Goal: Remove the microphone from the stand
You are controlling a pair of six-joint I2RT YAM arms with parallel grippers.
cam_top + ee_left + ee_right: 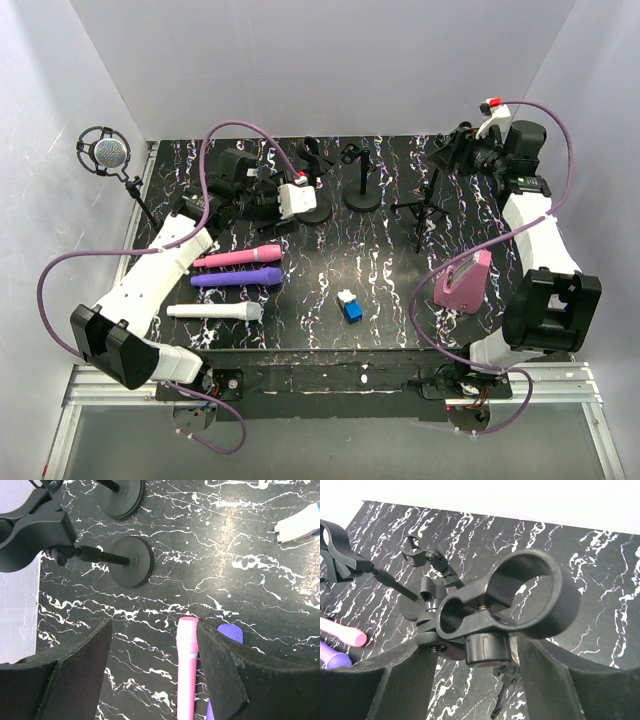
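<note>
Top external view, nearest the bases: what is seen?

— A white microphone [215, 311] is laid on the surface [330, 250], with a blue and white block [350, 307] to its right. Just beyond it, a purple microphone [237, 279] and a pink microphone [238, 258] are laid side by side.

And the end effectors?

— The left end effector [152, 630] is released: its fingers are spread above the pink microphone's tip and kept apart from it. The right end effector [472, 652] is likewise spread, with its fingers set on either side of the black clip [520, 595] of a tripod stand [425, 205]. A gap is seen beside the clip's knob on one side. Contact on the other side cannot be told.

Where is the task's thing found?

— At the far left corner. The silver-headed microphone [105, 153] is seated in its ring mount on the stand [138, 195], which is tilted by the wall, well apart from both end effectors. Two round-based stands [362, 198] are set at mid-back.
</note>
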